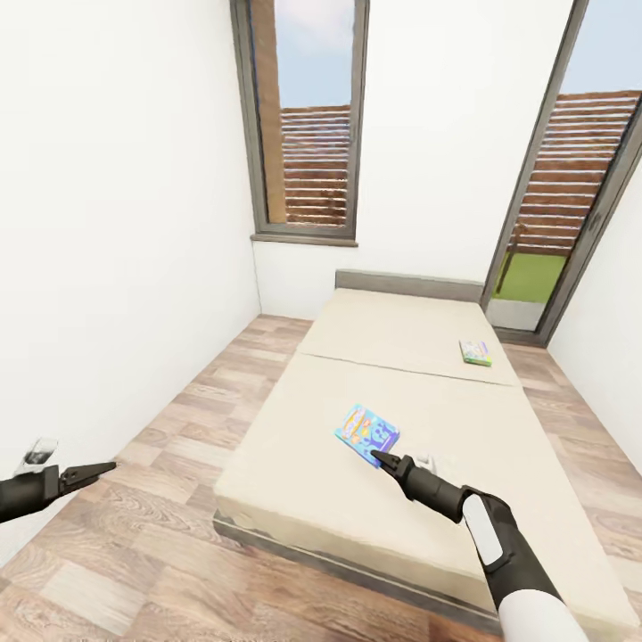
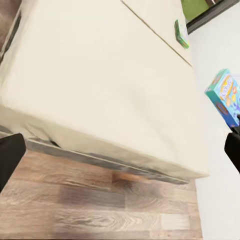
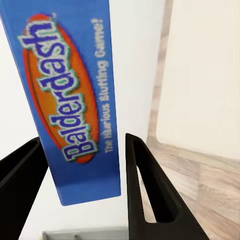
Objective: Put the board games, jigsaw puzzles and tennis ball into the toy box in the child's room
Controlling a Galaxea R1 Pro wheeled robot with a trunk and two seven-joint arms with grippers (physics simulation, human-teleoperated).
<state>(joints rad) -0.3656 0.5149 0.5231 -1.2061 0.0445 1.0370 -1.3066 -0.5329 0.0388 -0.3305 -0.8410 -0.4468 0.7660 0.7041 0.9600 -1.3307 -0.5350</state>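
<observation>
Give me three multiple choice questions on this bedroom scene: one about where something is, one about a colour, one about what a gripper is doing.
1. Where does the flat green-edged game box lie?
A. on the wood floor
B. on the beige bed, near its grey headboard
C. on the windowsill

2. What colour is the flat "Balderdash" game box?
A. blue
B. red
C. black

3. The right gripper is:
A. open and empty
B. closed on the Balderdash box
C. resting on the floor

Answers:
1. B, it sits on the bed's far half.
2. A, blue around an orange oval.
3. B, the box stands between its fingers, lifted off the bed.
</observation>
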